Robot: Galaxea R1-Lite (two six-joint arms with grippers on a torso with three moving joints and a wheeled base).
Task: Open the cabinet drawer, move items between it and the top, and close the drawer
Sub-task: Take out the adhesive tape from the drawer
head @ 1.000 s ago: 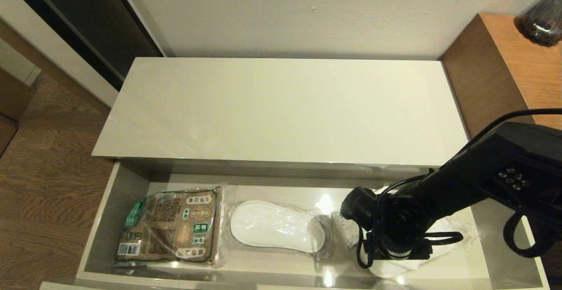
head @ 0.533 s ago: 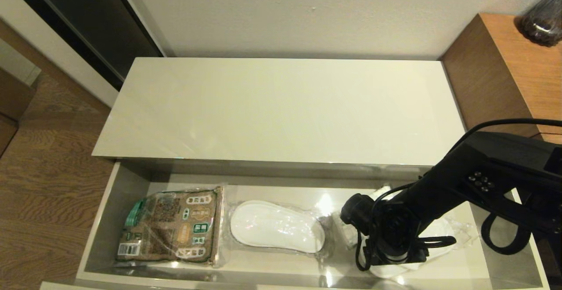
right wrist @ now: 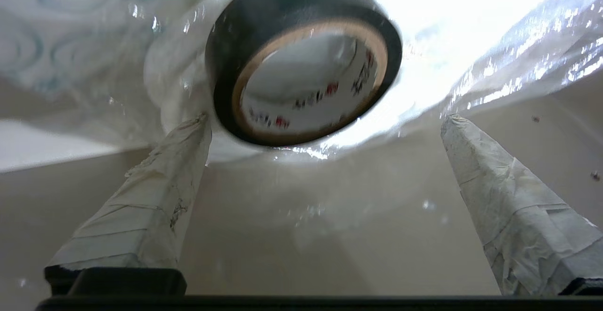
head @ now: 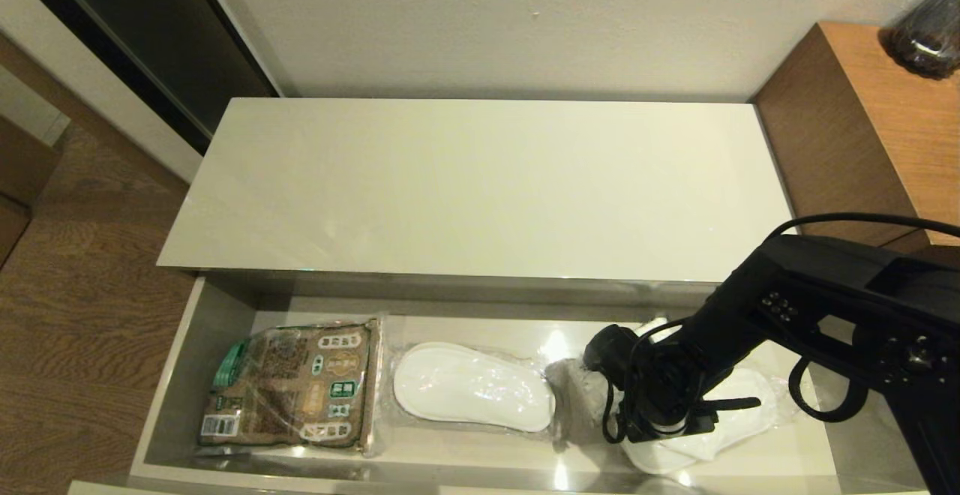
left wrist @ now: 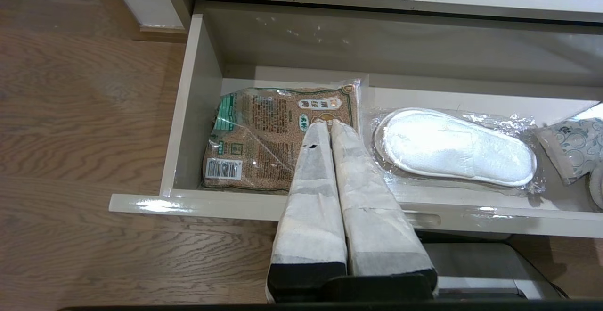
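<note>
— Drawer state?

— Pulled out, full width, glossy grey-beige, shallow. In the left wrist view a slot handle shows in its front edge. The top above it is a long glossy off-white surface.

— Contents?

— At the left end a packet, brown and green print under clear plastic, lying flat. Just beside it a wrapped white slipper, sole down. Next comes a small crinkled sachet with a faint blue swirl pattern, and at the right a second slipper pack.

— And the tape?

— Black tape roll, tan inner ring and a white printed core, tilted, resting on the shiny wrap of the right slipper pack. Only the right wrist view shows it; from the head the arm covers it.

— Right gripper?

— Down in the drawer's right part, jaws spread wide with the roll just ahead of the tips. One finger is just beside the roll's rim; whether it touches, I cannot tell. Nothing held.

— What crowds it?

— The sachet sits close on one side, and crinkled plastic lies under and behind the roll.

— Left gripper?

— Parked in front of the drawer, wrapped fingers pressed together, empty.

— Anything else?

— A taller brown unit at the right with a dark glass thing on it, and wood floor.
</note>
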